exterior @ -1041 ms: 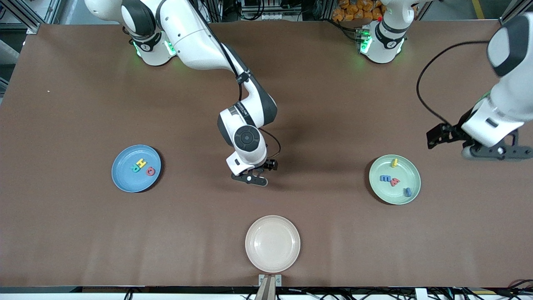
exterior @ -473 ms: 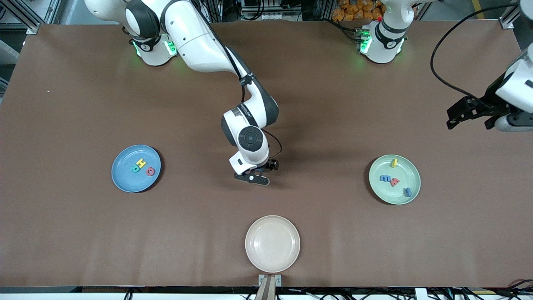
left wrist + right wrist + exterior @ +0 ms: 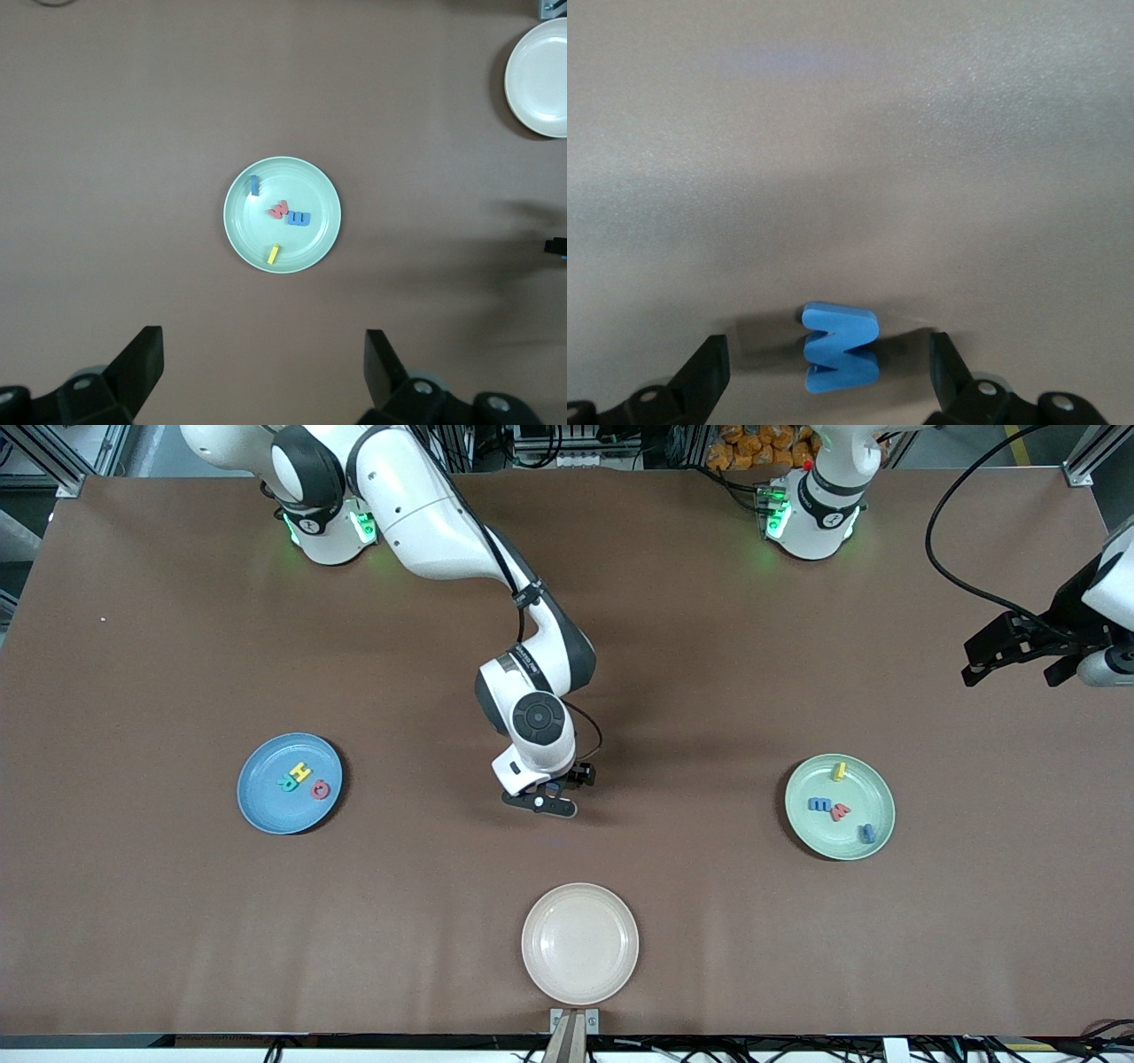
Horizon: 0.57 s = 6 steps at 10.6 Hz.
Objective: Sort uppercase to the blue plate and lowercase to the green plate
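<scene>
On my board: blue plate (image 3: 290, 783) toward the right arm's end holds yellow H (image 3: 300, 771), teal R (image 3: 287, 783) and red Q (image 3: 320, 789); green plate (image 3: 839, 807) toward the left arm's end holds yellow i (image 3: 838, 771), red w (image 3: 840, 811), blue g (image 3: 867, 833) and a blue three-pronged letter (image 3: 819, 805). The cream plate (image 3: 579, 943) sits nearest the front camera. Over the last second the left gripper (image 3: 1019, 651), jaws spread and empty, has pulled up and away from the green plate, so I judge the lowercase side finished. The right gripper (image 3: 542, 802) has crept a little along mid-table; its wrist view shows the blue M (image 3: 840, 346) on the mat between its parted fingers, seemingly not yet touched. That M looks to be the last piece owed to the blue plate.
</scene>
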Tool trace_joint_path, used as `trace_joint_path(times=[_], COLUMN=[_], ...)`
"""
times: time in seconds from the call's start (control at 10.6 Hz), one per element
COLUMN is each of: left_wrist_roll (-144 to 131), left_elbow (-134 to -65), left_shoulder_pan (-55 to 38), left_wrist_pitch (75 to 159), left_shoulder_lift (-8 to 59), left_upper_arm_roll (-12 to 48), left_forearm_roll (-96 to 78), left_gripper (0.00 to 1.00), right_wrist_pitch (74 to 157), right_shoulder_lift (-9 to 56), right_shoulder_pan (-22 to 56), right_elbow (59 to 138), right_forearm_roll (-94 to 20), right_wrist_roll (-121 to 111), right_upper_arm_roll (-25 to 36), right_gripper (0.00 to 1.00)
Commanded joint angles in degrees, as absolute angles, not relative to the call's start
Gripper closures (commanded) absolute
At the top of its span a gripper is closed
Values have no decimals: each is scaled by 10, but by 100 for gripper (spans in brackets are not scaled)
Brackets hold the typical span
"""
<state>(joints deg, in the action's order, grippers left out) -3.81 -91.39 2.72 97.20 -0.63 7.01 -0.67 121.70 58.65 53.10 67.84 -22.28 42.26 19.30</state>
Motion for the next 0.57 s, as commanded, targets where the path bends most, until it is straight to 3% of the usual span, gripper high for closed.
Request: trace_joint_path(times=[0.0, 0.09, 0.47], left_wrist_roll=[-40, -40, -40], left_elbow=[-907, -907, -907], left_shoulder_pan=[10, 10, 5], left_wrist_pitch=[961, 961, 961], left_shoulder_lift=[-4, -4, -4], left_upper_arm_roll=[62, 62, 57], left_forearm_roll=[-19, -19, -19], left_gripper=[0, 0, 0], right_wrist_pitch=[1216, 1216, 1216], right_shoulder_lift=[596, 596, 594], right_shoulder_pan=[537, 538, 543], right_elbow=[663, 663, 664], right_forearm_roll=[-202, -202, -203], right_wrist_roll=[438, 439, 436], right_upper_arm_roll=[199, 199, 208], right_gripper=[67, 100, 100])
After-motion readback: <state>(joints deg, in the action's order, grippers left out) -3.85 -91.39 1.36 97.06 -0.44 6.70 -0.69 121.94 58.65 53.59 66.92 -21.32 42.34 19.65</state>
